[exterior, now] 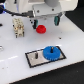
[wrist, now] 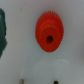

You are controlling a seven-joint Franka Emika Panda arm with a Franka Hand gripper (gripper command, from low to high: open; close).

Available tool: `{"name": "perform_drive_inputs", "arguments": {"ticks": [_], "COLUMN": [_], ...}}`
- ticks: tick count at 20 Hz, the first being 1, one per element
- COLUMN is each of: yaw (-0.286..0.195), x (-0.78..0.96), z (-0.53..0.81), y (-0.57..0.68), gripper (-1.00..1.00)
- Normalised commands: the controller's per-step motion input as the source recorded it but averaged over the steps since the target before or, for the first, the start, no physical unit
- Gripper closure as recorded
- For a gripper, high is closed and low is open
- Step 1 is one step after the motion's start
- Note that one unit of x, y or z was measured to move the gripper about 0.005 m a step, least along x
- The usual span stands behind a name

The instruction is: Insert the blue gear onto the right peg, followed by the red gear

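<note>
Red gear [wrist: 49,32] close-up; blue gear [exterior: 51,52] exterior-only.

Matt plastic red gear [wrist: 49,32], blue gear [exterior: 51,52]

Gripper [exterior: 46,21]: jaws spread, hanging directly over the red gear [exterior: 41,28] on the white tabletop [exterior: 70,37]. Blue gear [exterior: 50,52]: well below the gripper, seated on the black-bordered plate [exterior: 32,59].

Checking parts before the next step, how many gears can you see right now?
2. The blue gear sits on the black-bordered plate, at its exterior-view right end. The red gear lies on the table beneath the pincer.
</note>
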Motion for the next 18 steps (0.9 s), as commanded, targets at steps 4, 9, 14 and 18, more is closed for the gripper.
{"name": "perform_drive_inputs", "arguments": {"ticks": [4, 9, 14, 18], "yaw": [0.0, 0.0, 0.0, 0.0], "x": [-0.35, -0.3, -0.24, -0.14], "z": [-0.3, -0.31, -0.29, -0.28], "y": [-0.01, -0.01, 0.01, 0.0], "gripper": [-1.0, -1.0, -1.0, -1.0]}}
